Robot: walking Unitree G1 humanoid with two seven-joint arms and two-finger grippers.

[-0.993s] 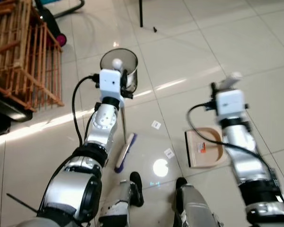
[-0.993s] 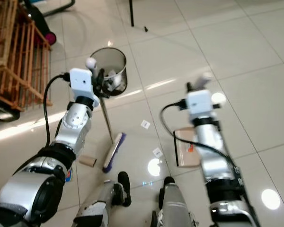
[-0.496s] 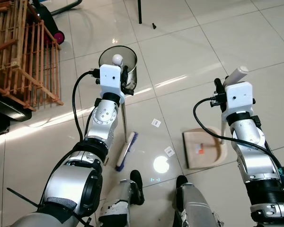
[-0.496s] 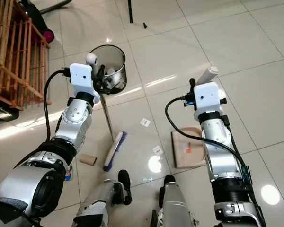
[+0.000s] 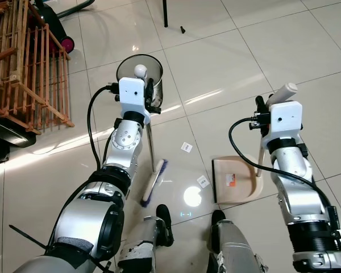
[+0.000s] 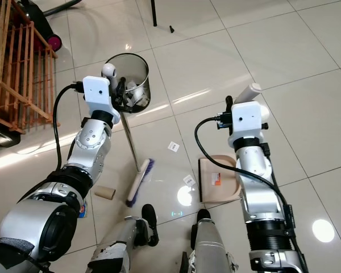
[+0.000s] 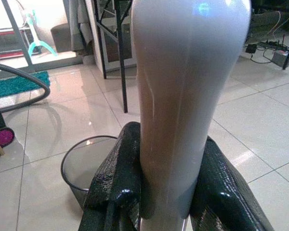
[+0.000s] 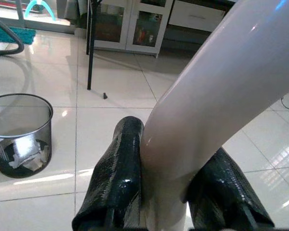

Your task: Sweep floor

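Since the earlier frames the dustpan [image 5: 234,180] had slid toward the robot's left, nearer the paper scraps, and the right arm had swung in with it; the broom [image 5: 152,170] had hardly moved. The left claw [image 7: 166,192] was clamped tight around the broom's grey handle, both black fingers [image 7: 118,168] pressed against it, with the blue-bristled head resting on the tiled floor [image 5: 227,62] just ahead of the robot's feet. The right claw [image 8: 166,187] was likewise closed hard on the dustpan's pale upright handle, the tan pan flat on the floor.

Two small white paper scraps [image 5: 187,147] lay between broom head and dustpan. One cardboard tube [image 6: 104,193] lay beside the left arm. One wire-mesh wastebasket [image 6: 131,82] stood beyond the left claw, holding crumpled white paper. One wooden rack [image 5: 28,68] stood at far left.
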